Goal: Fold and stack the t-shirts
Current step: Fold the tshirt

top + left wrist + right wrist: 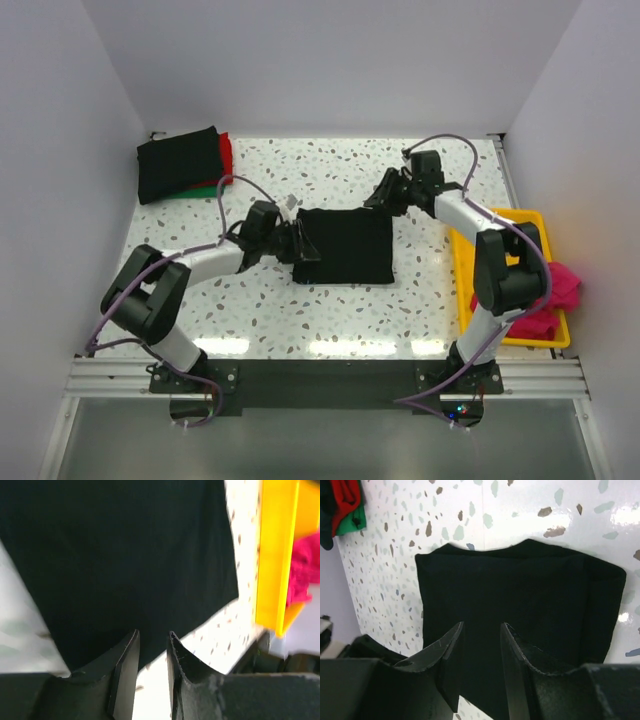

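Clock directions refer to the top view, with 12 o'clock away from the arm bases.

**Task item.** The folded black cloth t-shirt [345, 245] lies flat at the centre of the speckled white worktop [300, 320]. It is nearly square, and its slightly longer axis runs from 9 to 3 o'clock.

**Pincers.** The left pincer [303, 245] is at the shirt's 9 o'clock edge, so the shirt lies toward 3 o'clock from it. In the left wrist view the jaws are released with a narrow gap, and no cloth sits between them. The right pincer [383, 195] hovers at the shirt's 1 o'clock corner, also released and grasping nothing. The shirt lies toward 7 o'clock from it. Both arms are close to the shirt, but the left looks nearer to an edge it could grasp.

**Destination.** The stack of folded black, red and green shirts [180, 165] is at 10 o'clock, well apart from the centre shirt. A transfer would probably suit the left arm.

**Container.** The yellow plastic tray [462, 300] is at 3 o'clock. It holds a crumpled magenta-pink shirt [562, 285], not yet folded.
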You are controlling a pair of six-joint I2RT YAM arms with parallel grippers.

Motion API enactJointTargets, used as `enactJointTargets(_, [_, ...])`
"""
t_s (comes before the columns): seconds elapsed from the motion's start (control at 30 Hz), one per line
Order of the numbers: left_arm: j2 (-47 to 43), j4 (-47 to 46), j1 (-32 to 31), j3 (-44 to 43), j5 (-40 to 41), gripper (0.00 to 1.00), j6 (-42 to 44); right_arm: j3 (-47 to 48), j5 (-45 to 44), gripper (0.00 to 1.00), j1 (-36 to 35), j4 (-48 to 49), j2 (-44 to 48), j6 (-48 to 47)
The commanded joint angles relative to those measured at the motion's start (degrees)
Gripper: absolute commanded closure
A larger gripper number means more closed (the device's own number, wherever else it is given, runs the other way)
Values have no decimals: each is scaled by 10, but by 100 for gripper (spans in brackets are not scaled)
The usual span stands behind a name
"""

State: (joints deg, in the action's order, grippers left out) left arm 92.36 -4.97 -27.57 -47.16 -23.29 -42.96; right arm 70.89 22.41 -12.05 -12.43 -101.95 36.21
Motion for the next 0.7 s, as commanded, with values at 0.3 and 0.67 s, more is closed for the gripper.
enactJointTargets(0.3, [26, -29, -46, 59, 13, 70, -13, -69, -21, 62, -2, 17, -3, -6])
enactJointTargets(0.67, [-61, 149, 18, -39, 67, 46, 55, -87, -51, 62, -3, -4, 18, -19])
